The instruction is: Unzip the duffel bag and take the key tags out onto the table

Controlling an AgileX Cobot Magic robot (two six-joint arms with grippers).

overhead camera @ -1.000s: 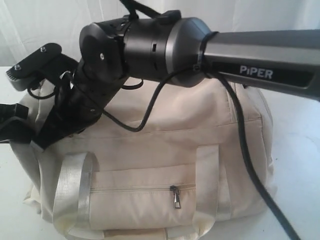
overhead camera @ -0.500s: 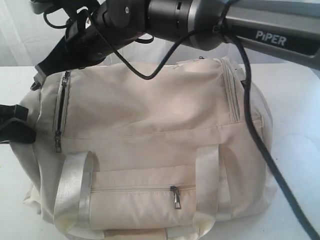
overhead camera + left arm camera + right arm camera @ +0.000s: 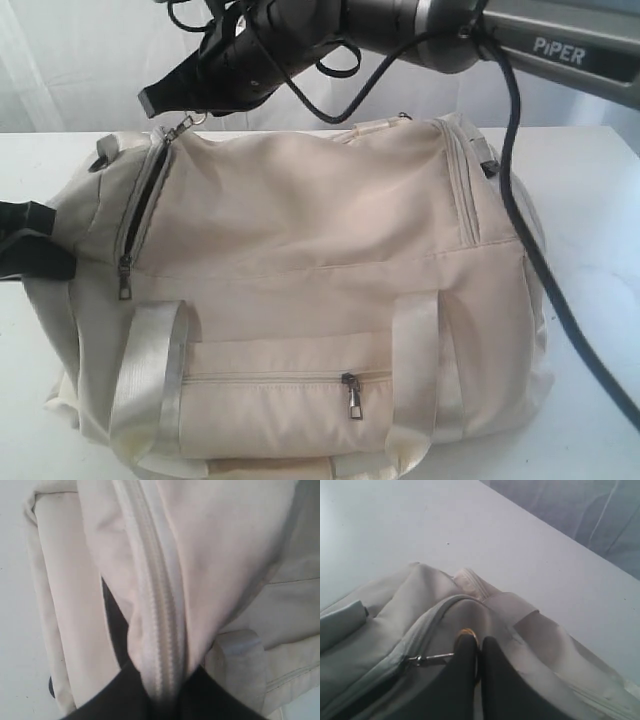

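Note:
The cream duffel bag (image 3: 320,230) lies on the white table (image 3: 590,200). My right gripper (image 3: 165,100) reaches across above the bag's left end and is shut on the metal ring of the zipper pull (image 3: 182,126). In the right wrist view the black fingertips (image 3: 492,652) pinch that ring (image 3: 468,632) while its link stretches to the slider (image 3: 415,659). A dark gap shows along the zipper (image 3: 140,210) at the bag's left end. My left gripper (image 3: 30,250) sits at the bag's left side, shut on a fold of the bag with zipper tape (image 3: 165,630) in it. The key tags are hidden.
Shiny webbing handles (image 3: 145,380) and a closed front pocket with a dark pull (image 3: 352,395) face the exterior camera. The right arm's black cable (image 3: 530,230) hangs over the bag's right end. A white curtain (image 3: 60,60) stands behind the table.
My right arm has risen and swung toward the right with the zipper pull in its grip, uncovering the bag's top. The fabric beside the zipper pull has lifted slightly with it. The left gripper stays put.

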